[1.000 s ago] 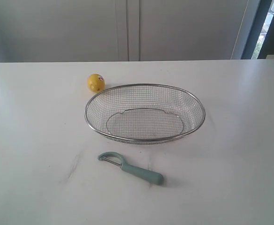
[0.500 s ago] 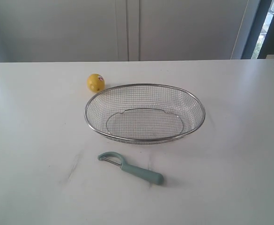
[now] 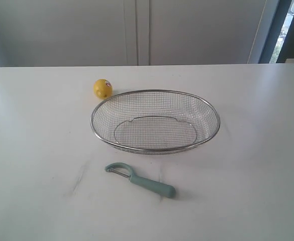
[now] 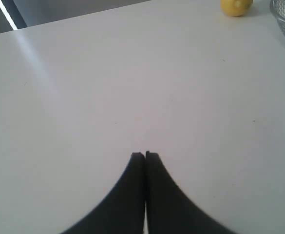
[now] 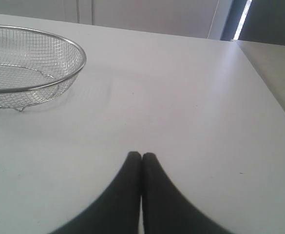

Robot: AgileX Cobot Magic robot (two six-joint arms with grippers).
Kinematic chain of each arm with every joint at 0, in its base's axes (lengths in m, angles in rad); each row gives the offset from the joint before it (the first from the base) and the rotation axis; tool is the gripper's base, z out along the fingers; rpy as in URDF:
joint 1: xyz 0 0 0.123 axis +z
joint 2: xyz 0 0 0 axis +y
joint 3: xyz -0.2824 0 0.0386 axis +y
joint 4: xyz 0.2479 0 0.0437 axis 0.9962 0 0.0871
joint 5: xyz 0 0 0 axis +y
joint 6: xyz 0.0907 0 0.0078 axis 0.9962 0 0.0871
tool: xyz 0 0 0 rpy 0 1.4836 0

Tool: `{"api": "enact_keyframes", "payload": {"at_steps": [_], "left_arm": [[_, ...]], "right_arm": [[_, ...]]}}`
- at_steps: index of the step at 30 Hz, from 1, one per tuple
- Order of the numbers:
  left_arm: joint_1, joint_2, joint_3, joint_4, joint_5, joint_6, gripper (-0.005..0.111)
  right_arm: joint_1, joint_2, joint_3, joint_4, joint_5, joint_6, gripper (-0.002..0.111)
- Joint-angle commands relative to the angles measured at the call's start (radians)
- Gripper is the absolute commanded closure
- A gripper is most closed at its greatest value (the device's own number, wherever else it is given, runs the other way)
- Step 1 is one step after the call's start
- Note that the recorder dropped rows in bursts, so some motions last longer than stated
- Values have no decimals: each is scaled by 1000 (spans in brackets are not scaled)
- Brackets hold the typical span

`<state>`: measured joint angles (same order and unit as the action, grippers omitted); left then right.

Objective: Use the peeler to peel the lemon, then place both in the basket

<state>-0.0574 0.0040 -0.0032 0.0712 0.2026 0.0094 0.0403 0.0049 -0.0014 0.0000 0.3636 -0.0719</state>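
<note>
Nothing is held yet: the left gripper (image 4: 144, 155) and the right gripper (image 5: 141, 155) are each seen with the two dark fingers pressed together, empty, above bare parts of the white table (image 3: 36, 150). The first step is judged to be the pick-up of the two task items, and neither has been touched. The small round yellow lemon (image 3: 102, 89) is found on the table at the far left of the large oval silver wire-mesh basket (image 3: 207, 113), just beside its rim and outside it; in the left wrist view it is seen well apart from the fingertips. The pale teal-green plastic peeler (image 3: 140, 180) is laid flat on the table on the near side of the basket, apart from it. In the exterior view its long axis runs on a diagonal: the curved hooked head is pointed to the left and a little away from the camera, while the rounded handle end is pointed to the right and towards the camera. For the step to be done well, both sets of fingers should be opened before any descent. The handle is probably best approached by the right arm, with the fingers set across the long axis near the handle's middle, so that the head and blade are left free. The lemon is best closed on across its widest part, since a round fruit may be rolled away by an off-centre touch.
</note>
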Motion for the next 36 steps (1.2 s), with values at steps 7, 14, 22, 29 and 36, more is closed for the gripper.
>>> {"api": "enact_keyframes", "payload": {"at_steps": [7, 14, 22, 29, 36], "left_arm": [[2, -4, 3, -6, 0, -1, 107], [2, -4, 3, -6, 0, -1, 107], [2, -4, 3, -6, 0, -1, 107], [2, -4, 3, -6, 0, -1, 107], [2, -4, 3, -6, 0, -1, 107]], "right_arm": [[2, -5, 1, 0, -485, -9, 108], [2, -5, 1, 0, -703, -9, 108], [2, -5, 1, 0, -772, 31, 108], [2, -5, 1, 0, -881, 41, 108], [2, -5, 1, 9, -962, 239, 108]]}}
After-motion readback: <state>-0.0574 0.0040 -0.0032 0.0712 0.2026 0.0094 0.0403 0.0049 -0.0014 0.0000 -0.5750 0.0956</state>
